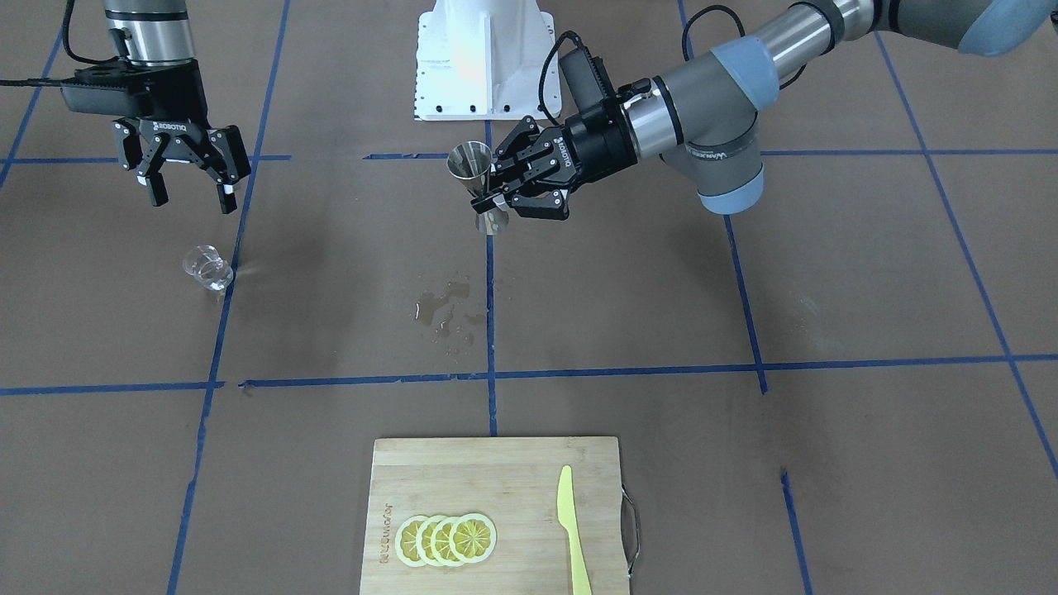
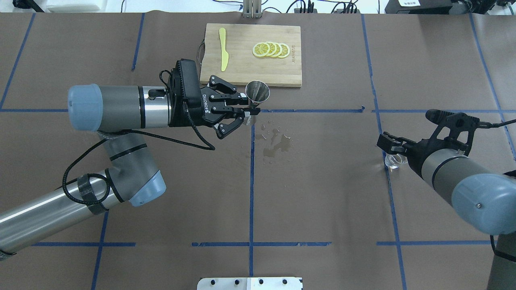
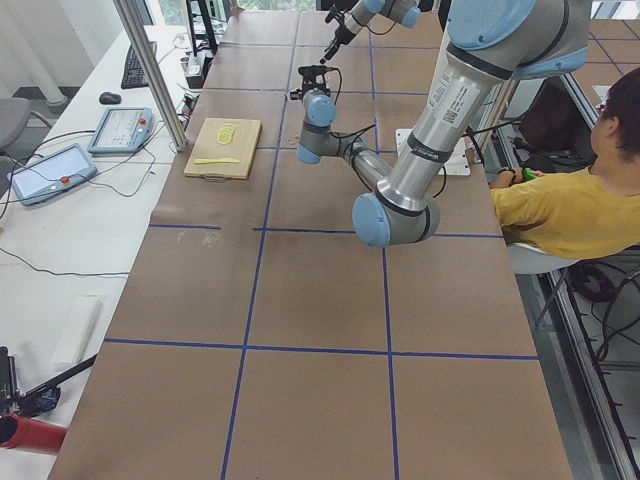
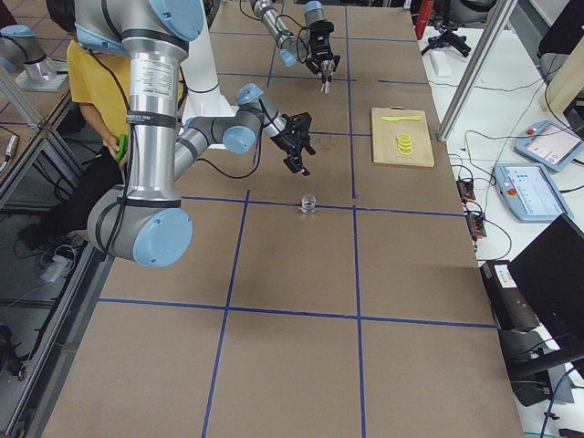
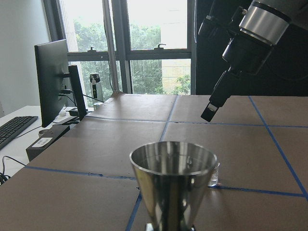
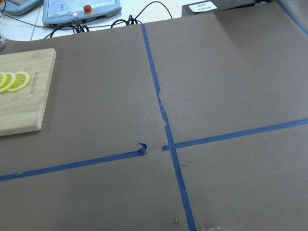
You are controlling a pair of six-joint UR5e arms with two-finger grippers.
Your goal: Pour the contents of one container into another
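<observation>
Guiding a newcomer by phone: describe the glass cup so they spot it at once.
On the brown table crossed by blue tape lines, look under the right arm's open tool. The glass cup stands there by a tape line, small, clear and colourless, unlike the shiny steel jigger in the left tool.

The cutting board point(image 2: 282, 76) lies at the table's point(image 2: 322, 201) far edge from the robot. On the board, the lemon slices point(image 2: 271, 49) sit toward the robot's right and the knife point(image 2: 223, 54) toward its left. Well short of the board's near edge, the jigger point(image 2: 257, 93) is off the table, upright, its waist clamped in the left gripper point(image 2: 248, 112). The wet patch point(image 2: 276, 143) lies nearer the robot than the board does. Well to the board's right stands the glass cup point(image 1: 207, 268), with the right gripper point(image 1: 192, 198) spread above it, apart.
</observation>
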